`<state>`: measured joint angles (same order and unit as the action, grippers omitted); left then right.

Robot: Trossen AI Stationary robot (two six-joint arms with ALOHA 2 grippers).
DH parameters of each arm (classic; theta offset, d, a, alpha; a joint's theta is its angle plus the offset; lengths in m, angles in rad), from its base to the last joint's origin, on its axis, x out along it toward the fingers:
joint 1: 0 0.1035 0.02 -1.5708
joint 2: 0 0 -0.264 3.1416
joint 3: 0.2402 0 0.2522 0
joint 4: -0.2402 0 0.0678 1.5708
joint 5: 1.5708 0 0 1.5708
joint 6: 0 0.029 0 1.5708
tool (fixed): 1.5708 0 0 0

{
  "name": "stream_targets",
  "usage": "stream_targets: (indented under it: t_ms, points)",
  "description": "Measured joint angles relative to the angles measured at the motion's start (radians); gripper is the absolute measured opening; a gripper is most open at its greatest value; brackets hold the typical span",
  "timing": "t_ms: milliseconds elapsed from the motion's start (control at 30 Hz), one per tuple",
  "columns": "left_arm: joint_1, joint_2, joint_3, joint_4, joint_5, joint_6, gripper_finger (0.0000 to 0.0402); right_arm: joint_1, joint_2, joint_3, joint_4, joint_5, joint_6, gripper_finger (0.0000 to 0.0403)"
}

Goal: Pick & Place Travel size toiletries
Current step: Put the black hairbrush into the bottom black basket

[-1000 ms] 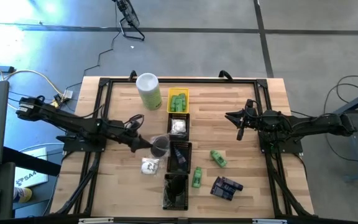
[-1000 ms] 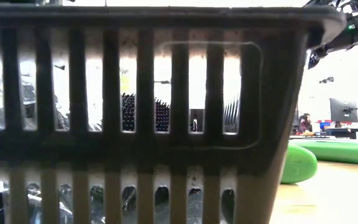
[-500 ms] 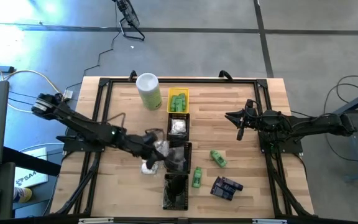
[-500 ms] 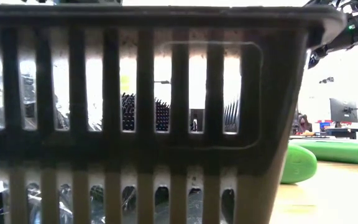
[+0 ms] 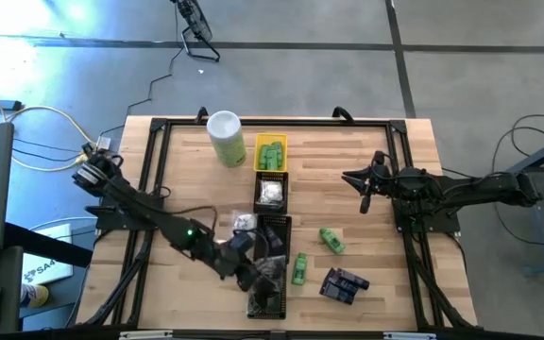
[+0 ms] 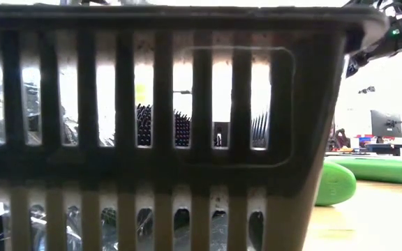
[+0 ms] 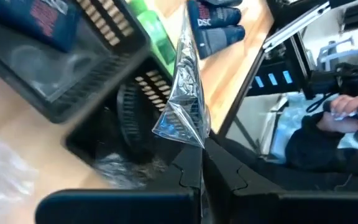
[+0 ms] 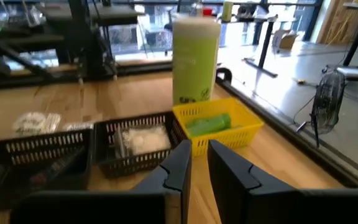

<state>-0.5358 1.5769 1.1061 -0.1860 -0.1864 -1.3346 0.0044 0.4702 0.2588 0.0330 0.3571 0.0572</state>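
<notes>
Pincer on the left, pinching a clear wrapper by its corner over the near black tray, should lower inside the walls before releasing, lest the light wrapper drift out.

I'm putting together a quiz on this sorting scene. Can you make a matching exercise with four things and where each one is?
Things:
1. clear-wrapped piece
2. green canister
3. dark blue packets
4. right gripper

Places:
A. lying on the bare table, near its front right
B. pinched in the left gripper's fingers, over the black trays
C. held above the table, away from every item
D. standing beside the yellow tray

Pairs: 1-B, 2-D, 3-A, 4-C
</notes>
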Motion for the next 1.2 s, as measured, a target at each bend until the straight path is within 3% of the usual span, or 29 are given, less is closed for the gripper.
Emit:
stream_targets:
  t_ms: [533, 1200]
  points:
    - [-0.078, 0.209, 0.138, -0.057, -0.025, -0.267, 0.0, 0.0, 0.0, 0.0, -0.085, -0.091, 0.024, 0.0046]
    - [-0.086, 0.209, 0.147, -0.08, -0.004, -0.268, 0.0028, 0.0, 0.0, 0.0, -0.101, -0.261, 0.026, 0.0046]
